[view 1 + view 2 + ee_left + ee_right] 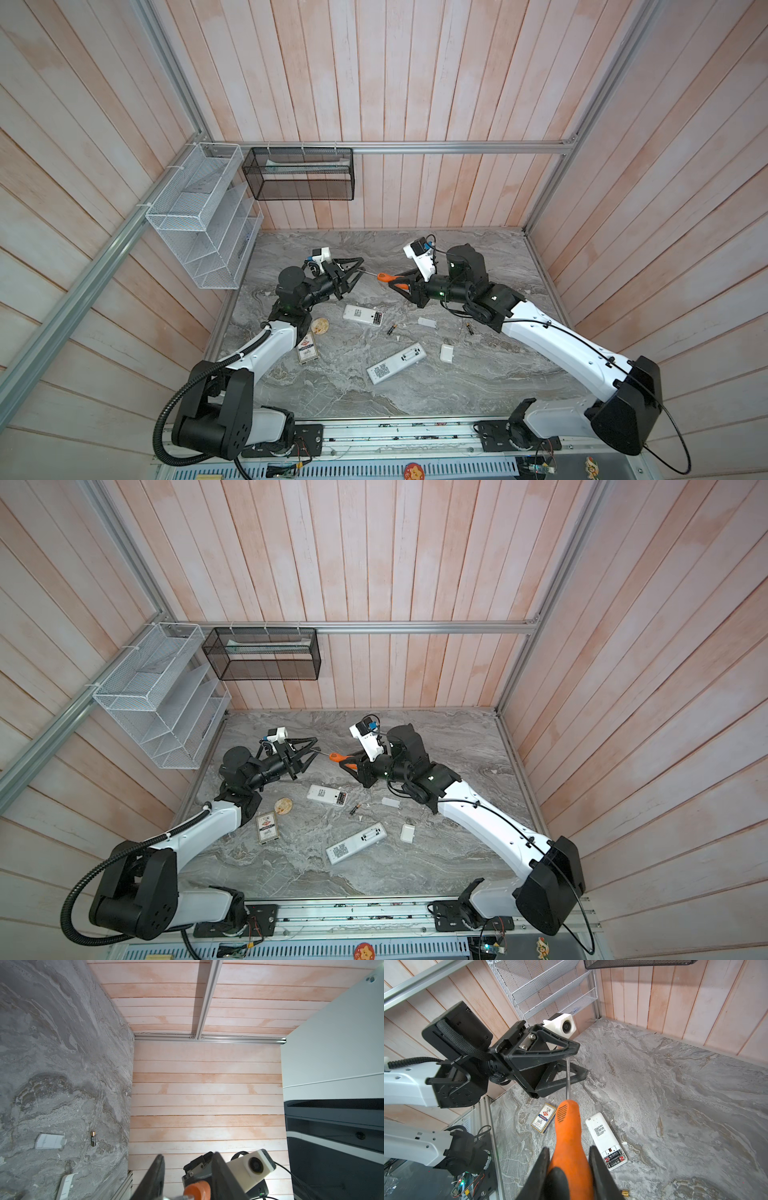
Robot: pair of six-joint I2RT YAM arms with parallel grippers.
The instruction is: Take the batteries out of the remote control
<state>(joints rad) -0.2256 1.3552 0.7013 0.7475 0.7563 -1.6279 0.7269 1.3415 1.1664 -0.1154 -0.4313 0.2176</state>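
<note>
On the table [478, 374] lie a card box [307, 348], a round disc [320, 325], two white covers [427, 322] and a second remote [397, 363] (its bay looks bare). Nothing lies over the remote [361, 314].

Both grippers hang farther back, above the marble. The right gripper [569, 1148] clamps the orange handle of the screwdriver [568, 1126]. The left gripper [580, 1060] has its jaws narrowly apart on either side of the steel shaft; I cannot tell whether they pinch it.

Two batteries [614, 1159] sit in the remote's open bay, below both sets of jaws and touched by neither. Only the right wrist view shows their labels. A loose battery [391, 329] lies just past the remote's end. The left wrist view shows another [93, 1138] near a cover, where in a top view the right arm [478, 816] hides it.
</note>
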